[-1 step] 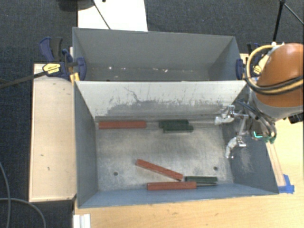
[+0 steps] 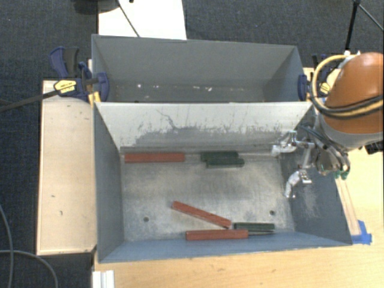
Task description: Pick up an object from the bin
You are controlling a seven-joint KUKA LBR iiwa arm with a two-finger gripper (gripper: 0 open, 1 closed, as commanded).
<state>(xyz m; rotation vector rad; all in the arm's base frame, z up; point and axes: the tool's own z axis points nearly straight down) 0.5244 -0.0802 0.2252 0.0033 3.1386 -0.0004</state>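
Note:
My gripper (image 2: 287, 168) hangs at the right side of the bin, its two metal fingers spread apart and open, with nothing between them. The nearest thing is a dark green block (image 2: 222, 159) lying against the back wall, to the gripper's left. A thin dark green bar (image 2: 254, 226) lies near the front wall, below and left of the gripper. Beside that bar lie a slanted reddish-brown stick (image 2: 201, 214) and a second reddish-brown stick (image 2: 216, 234) flat along the front wall.
Another reddish-brown stick (image 2: 154, 157) rests along the back wall at the left. Bare floor spreads across the bin's middle and left. The arm with its orange cover and cables stands over the right rim.

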